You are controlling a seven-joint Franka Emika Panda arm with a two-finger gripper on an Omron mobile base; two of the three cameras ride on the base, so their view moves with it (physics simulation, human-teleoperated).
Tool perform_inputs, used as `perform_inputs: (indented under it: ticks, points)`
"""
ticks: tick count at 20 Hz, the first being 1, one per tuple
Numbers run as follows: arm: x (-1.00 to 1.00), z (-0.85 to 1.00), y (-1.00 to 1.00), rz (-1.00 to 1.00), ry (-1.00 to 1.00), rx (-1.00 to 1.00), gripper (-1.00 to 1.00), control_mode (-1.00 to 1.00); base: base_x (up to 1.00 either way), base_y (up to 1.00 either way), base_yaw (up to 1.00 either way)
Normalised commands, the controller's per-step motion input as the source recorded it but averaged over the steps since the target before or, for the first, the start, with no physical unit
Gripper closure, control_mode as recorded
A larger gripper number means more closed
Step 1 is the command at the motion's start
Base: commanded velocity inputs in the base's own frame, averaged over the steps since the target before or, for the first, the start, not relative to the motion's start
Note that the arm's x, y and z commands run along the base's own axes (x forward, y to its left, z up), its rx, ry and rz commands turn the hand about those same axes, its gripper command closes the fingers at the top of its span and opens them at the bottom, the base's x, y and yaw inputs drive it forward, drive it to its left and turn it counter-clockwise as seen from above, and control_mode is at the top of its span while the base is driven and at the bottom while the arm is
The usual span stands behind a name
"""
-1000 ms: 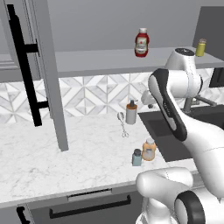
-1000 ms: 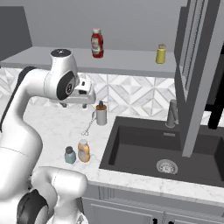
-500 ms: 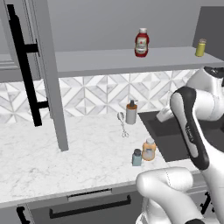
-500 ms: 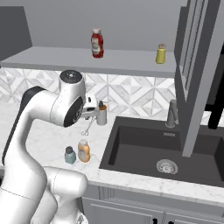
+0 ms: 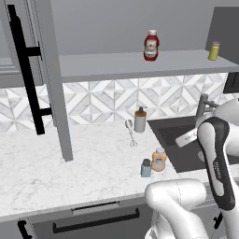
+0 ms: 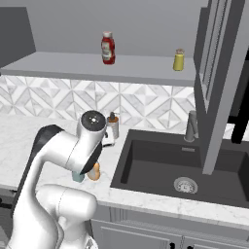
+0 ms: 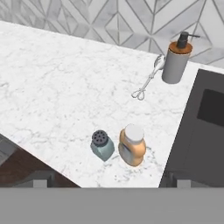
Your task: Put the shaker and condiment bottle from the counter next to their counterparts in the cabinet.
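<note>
The teal-blue shaker (image 7: 102,145) with its dark perforated cap stands on the marble counter (image 7: 57,87) near the front edge. The orange condiment bottle (image 7: 132,145) is right beside it, almost touching. Both also stand in the left base view, shaker (image 5: 146,168) and condiment bottle (image 5: 159,159). My gripper (image 7: 112,184) hovers above and in front of them, open, with nothing between its widely spread fingertips (image 7: 40,183). On the cabinet shelf (image 5: 116,67) stand the counterparts, a red ketchup bottle (image 5: 151,45) and a yellow-green shaker (image 5: 214,51) far to its right.
A grey pump dispenser (image 7: 176,63) and a small metal whisk (image 7: 146,83) lie behind the pair. The dark sink (image 6: 180,165) with its faucet (image 6: 190,126) is to the right. The cabinet door (image 5: 51,79) with its black handle (image 5: 25,70) stands open at left.
The arm has swung down from shelf height toward the counter, bringing the hand low over it. The shaker and orange bottle have not moved.
</note>
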Motion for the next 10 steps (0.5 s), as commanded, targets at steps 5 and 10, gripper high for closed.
perform_inputs:
  ticks: [5, 10]
  points:
    - [-0.07, -0.18, -0.07, 0.00, -0.02, 0.16, -1.00, -1.00, 0.00, 0.00, 0.00]
    - [-0.24, -0.17, -0.18, 0.00, -0.08, 0.18, -1.00, -1.00, 0.00, 0.00, 0.00]
